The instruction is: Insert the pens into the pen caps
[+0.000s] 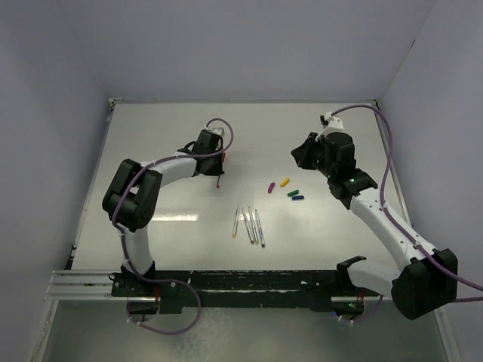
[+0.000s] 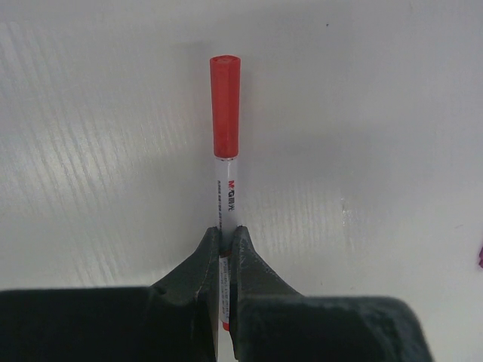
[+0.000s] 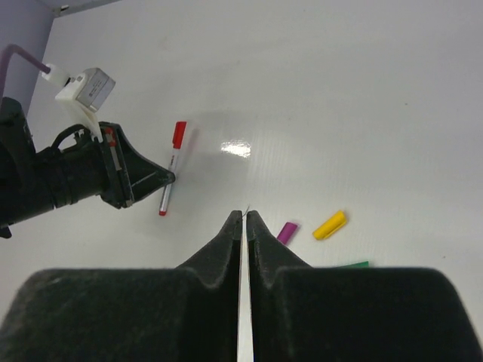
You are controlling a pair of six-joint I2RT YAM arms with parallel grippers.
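My left gripper (image 2: 225,234) is shut on a thin white pen (image 2: 226,192) that wears the red cap (image 2: 225,105) on its far end. In the top view this gripper (image 1: 216,167) holds the pen (image 1: 219,179) at the table's back left of centre. My right gripper (image 3: 244,215) is shut and empty, above the loose caps: purple (image 3: 287,231), yellow (image 3: 330,225) and green (image 3: 351,265). The top view shows the purple (image 1: 271,185), yellow (image 1: 284,182), green (image 1: 292,192) and blue (image 1: 298,198) caps. Several uncapped pens (image 1: 249,224) lie side by side in the middle.
The white table (image 1: 166,136) has walls at the back and both sides. The right wrist view shows the left gripper (image 3: 143,177) with the red pen (image 3: 170,170) to the left of my right fingers. A black rail (image 1: 241,280) runs along the near edge.
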